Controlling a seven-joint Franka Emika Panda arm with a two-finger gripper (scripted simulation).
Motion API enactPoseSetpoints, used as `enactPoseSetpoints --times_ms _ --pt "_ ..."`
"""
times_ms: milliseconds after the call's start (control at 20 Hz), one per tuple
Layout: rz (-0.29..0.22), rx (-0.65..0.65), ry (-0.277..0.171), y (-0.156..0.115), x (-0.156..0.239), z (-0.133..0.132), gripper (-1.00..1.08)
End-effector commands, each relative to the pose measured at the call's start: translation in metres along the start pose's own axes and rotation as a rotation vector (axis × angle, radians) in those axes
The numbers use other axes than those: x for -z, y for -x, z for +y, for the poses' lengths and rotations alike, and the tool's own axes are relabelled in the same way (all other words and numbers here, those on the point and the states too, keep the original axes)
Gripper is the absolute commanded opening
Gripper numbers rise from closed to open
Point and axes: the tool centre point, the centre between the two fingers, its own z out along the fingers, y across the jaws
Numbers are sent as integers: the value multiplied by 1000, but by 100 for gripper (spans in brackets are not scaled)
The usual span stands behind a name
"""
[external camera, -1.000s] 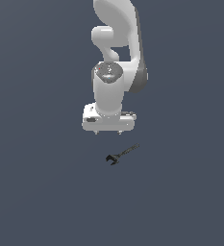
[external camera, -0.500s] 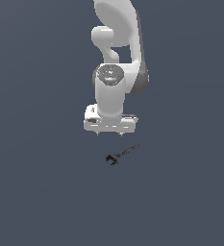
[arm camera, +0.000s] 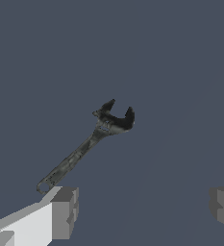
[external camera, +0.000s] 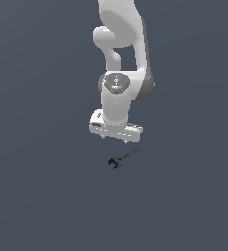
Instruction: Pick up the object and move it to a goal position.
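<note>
Your gripper hangs over the plain grey floor with its fingers spread wide and nothing between them. In the wrist view one grey pad sits at each side of the frame with bare floor in the gap, so you hold nothing yet.

The wrench lies flat on the floor, just below the gripper in the exterior view and a little toward that view's right, close to it but not touching. No edge or corner of the floor shows in either picture, so you cannot place the tool against one.

What your next move turns on is the tool's long axis. In the exterior view the handle runs on a slant, with the forked head at the lower end toward the view's left and the handle tip up toward the right. In the wrist view the wrench lies ahead of the finger line, not between the pads, with its handle end near one pad and the forked head farther out. My judgement is that you need to shift forward over the handle and turn the wrist so the pads close across it.

Hidden from you: the fingertips barely show under the hand in the exterior view, the height above the floor cannot be read, and no goal marker is visible.
</note>
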Motion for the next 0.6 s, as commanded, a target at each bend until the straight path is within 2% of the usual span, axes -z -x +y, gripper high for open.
enactPoseSetpoints --times_ms 0,550 --pt "0 -63 -3 -1 -5 -5 100" --pt "2 -344 -14 -5 -29 -27 100"
